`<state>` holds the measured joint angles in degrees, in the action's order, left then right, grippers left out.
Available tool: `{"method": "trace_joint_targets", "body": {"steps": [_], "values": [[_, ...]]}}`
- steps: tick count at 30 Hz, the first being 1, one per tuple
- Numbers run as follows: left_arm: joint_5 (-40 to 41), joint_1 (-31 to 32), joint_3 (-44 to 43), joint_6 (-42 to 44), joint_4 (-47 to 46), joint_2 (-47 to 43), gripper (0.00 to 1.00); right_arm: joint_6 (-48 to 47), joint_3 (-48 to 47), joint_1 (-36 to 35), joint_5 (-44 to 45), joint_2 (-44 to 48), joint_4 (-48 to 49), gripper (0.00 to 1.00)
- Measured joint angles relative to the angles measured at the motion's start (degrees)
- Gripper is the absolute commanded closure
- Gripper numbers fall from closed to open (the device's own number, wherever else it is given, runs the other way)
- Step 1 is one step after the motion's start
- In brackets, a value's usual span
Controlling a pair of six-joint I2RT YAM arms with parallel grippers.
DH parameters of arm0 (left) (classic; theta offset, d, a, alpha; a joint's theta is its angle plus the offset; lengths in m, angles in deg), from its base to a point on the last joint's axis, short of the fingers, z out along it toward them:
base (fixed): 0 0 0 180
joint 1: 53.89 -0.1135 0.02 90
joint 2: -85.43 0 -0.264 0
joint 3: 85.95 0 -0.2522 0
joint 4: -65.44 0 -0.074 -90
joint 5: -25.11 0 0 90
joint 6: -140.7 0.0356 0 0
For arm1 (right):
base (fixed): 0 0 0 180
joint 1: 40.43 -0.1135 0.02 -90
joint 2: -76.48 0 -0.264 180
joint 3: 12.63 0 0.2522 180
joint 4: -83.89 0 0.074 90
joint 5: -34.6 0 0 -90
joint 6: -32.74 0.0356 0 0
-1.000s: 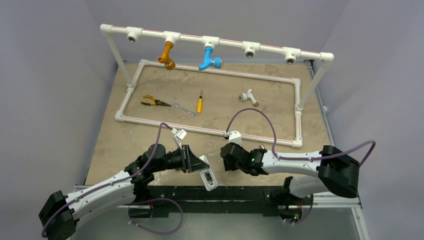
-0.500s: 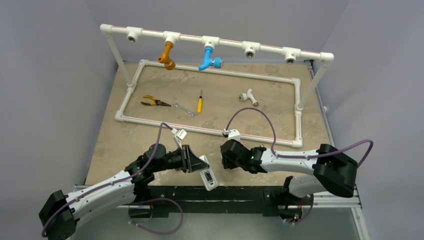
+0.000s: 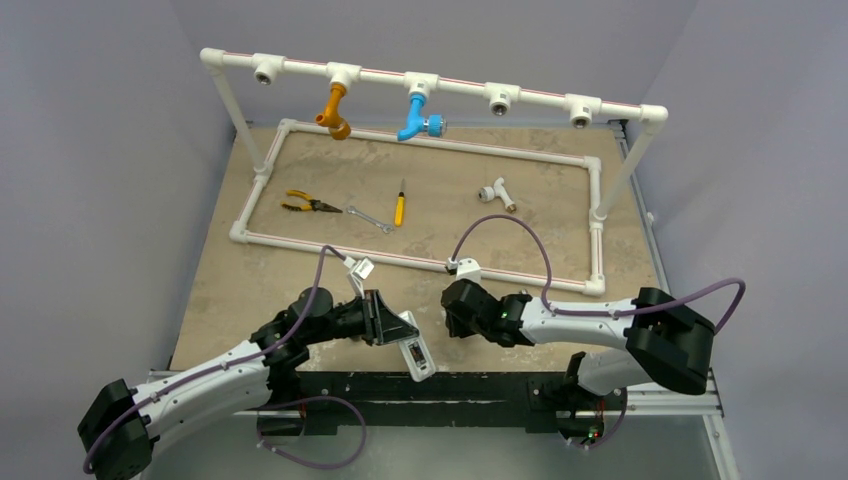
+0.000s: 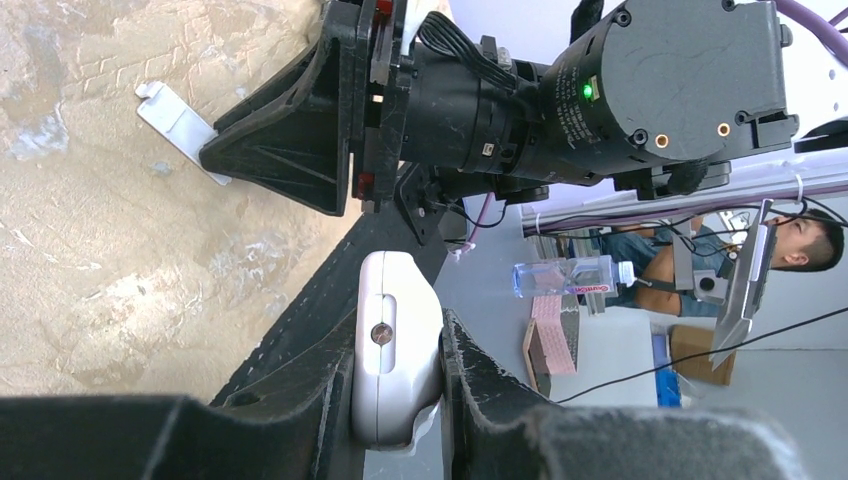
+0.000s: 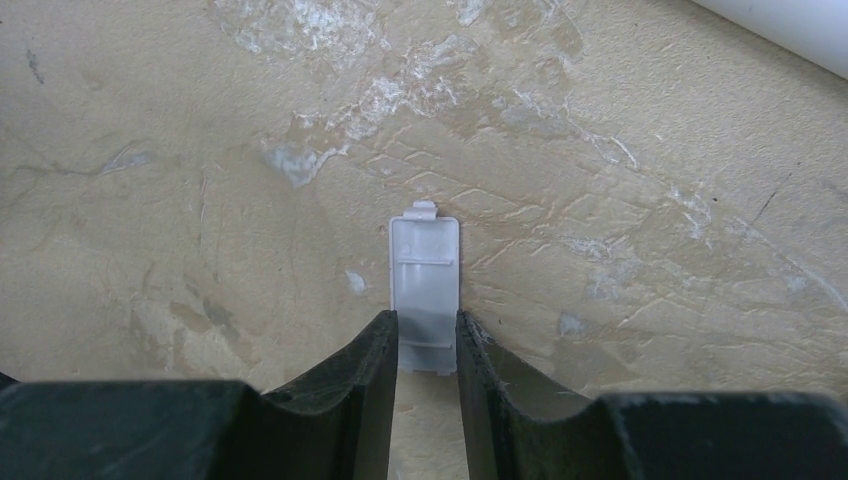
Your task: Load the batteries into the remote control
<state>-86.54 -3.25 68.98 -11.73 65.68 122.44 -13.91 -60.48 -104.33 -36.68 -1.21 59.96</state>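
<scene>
My left gripper is shut on the white remote control and holds it tilted above the table's near edge. In the left wrist view the remote sits end-on between the fingers. My right gripper is low on the table just to the right. Its fingers press both long sides of the small flat white cover, which lies on the table. The cover also shows in the left wrist view. The batteries are in the remote's open compartment.
A white PVC pipe frame lies across the table just behind both grippers. Inside it are pliers, a wrench, a yellow-handled screwdriver and a white pipe tee. Orange and blue taps hang from the rear rail.
My right gripper has shifted slightly left and settled at the cover. The left arm and the remote have not moved.
</scene>
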Motion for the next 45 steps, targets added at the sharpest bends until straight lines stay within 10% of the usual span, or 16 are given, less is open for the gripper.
{"method": "trace_joint_targets", "body": {"steps": [45], "values": [[0.0, 0.0, 0.0, 0.0, 0.0, 0.0, 1.0, -2.9, -7.1, -1.5, 4.4, -7.1, -6.1, 0.69]]}}
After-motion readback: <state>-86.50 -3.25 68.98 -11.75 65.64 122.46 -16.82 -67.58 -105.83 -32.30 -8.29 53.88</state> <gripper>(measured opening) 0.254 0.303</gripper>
